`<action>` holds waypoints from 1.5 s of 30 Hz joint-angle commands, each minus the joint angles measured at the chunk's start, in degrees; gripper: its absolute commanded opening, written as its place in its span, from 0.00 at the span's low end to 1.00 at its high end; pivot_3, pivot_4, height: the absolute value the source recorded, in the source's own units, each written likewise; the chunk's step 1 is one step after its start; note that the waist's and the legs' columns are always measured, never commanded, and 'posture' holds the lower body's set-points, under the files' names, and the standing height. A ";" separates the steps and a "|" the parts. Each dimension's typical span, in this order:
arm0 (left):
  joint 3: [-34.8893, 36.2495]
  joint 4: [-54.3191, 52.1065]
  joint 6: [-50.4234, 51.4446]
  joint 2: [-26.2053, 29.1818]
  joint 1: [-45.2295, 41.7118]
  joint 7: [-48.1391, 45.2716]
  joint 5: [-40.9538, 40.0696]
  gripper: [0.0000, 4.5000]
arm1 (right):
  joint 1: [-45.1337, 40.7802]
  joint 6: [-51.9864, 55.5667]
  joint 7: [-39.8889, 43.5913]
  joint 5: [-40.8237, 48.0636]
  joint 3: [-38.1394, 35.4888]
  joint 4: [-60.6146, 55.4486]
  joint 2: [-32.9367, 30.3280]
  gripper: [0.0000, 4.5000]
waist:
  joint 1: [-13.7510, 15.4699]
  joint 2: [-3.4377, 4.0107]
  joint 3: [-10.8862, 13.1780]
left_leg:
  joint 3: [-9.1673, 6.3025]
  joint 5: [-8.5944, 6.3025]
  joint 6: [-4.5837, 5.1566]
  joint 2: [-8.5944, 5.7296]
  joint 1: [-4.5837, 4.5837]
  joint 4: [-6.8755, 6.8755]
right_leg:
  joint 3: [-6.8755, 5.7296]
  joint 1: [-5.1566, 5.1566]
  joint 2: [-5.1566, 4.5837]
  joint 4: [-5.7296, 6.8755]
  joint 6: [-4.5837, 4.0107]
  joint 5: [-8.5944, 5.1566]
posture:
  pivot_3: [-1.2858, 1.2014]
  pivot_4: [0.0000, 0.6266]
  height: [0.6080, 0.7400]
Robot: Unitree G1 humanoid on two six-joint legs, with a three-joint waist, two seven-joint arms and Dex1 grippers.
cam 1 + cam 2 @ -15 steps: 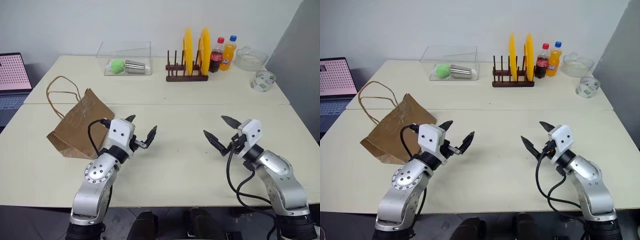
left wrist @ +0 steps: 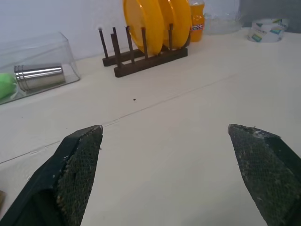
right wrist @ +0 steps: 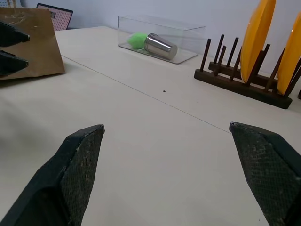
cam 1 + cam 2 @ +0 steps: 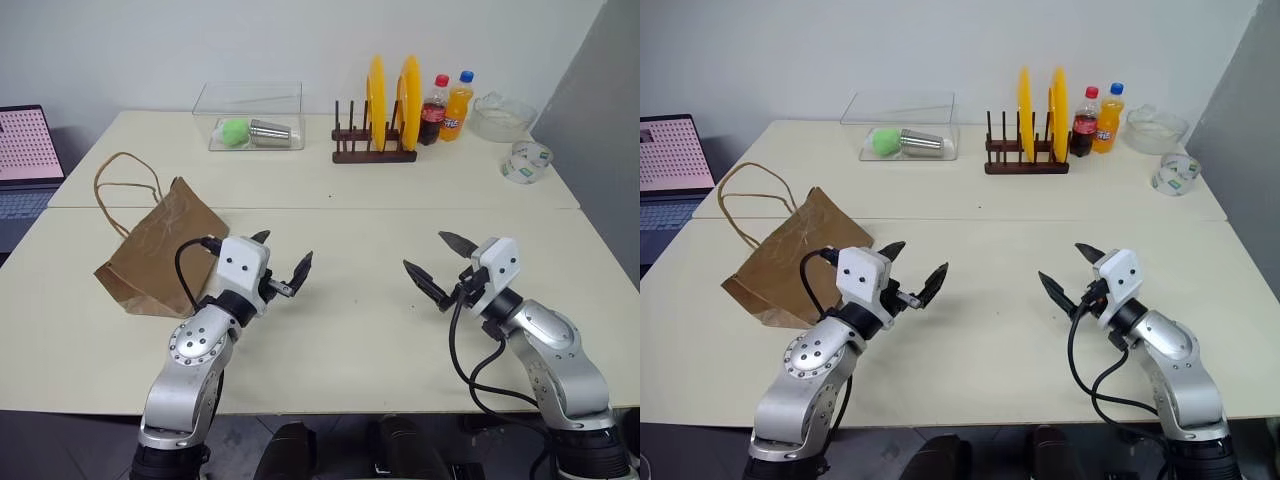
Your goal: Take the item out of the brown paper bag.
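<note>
The brown paper bag (image 4: 158,246) stands upright on the left of the table, creased, its two loop handles (image 4: 124,188) pointing toward the far left. The item is hidden; I cannot see inside the bag. My left gripper (image 4: 281,257) hovers open just right of the bag, its fingers empty and pointing to the table's middle. On the right my right gripper (image 4: 436,259) is open and empty too, facing inward above bare tabletop. In the right wrist view the bag (image 3: 29,43) and the left gripper's black fingertips (image 3: 11,48) show at the side.
At the back stand a clear box (image 4: 252,118) holding a green ball and a steel cup, a wooden rack (image 4: 374,145) with two yellow plates, two drink bottles (image 4: 445,106), a glass bowl (image 4: 502,115) and a tape roll (image 4: 526,161). A laptop (image 4: 25,160) sits far left.
The right gripper has shifted very slightly to the left. The left arm and the bag are as before.
</note>
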 commanded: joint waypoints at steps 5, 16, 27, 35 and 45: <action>-0.26 -1.72 0.09 0.43 -1.73 -0.41 -0.37 1.00 | -0.39 -0.35 -0.56 -0.34 -0.13 -1.79 -0.24 1.00 | 0.00 0.00 0.00 | -0.01 0.00 0.00 0.00 0.00 0.00 | 0.00 0.00 0.00 -0.01 0.00 0.00 | 0.52 0.24 1.00; 1.58 -3.87 0.68 -0.56 -0.56 1.47 -1.08 1.00 | -4.29 -2.83 2.80 0.13 1.72 0.58 -0.18 1.00 | -0.02 0.00 0.00 | -0.01 0.00 0.00 0.00 0.01 0.00 | 0.00 0.00 0.00 0.00 0.00 0.00 | 0.52 0.24 1.00; 18.56 -21.43 6.60 -3.71 12.23 10.12 -7.07 1.00 | -20.15 8.40 24.20 15.35 6.59 2.22 -5.66 1.00 | -0.07 -0.03 0.02 | -0.09 -0.01 0.01 0.04 0.01 -0.02 | -0.08 0.02 0.01 -0.07 -0.02 0.00 | 0.52 0.24 1.00; 44.44 -22.33 11.24 2.85 18.54 7.10 -26.07 1.00 | -27.08 6.39 28.75 13.79 8.97 10.40 -2.42 1.00 | -0.06 -0.06 0.02 | -0.10 0.00 0.00 0.05 0.05 0.01 | -0.11 0.09 0.01 -0.14 -0.05 -0.02 | 0.52 0.24 1.00; 55.11 1.61 17.55 25.86 13.18 -2.11 -40.70 1.00 | -29.09 6.04 29.62 13.21 9.48 10.40 -1.18 1.00 | -0.03 -0.05 0.02 | -0.13 0.00 0.00 0.05 0.07 -0.01 | -0.13 0.07 0.02 -0.13 -0.12 -0.07 | 0.52 0.24 1.00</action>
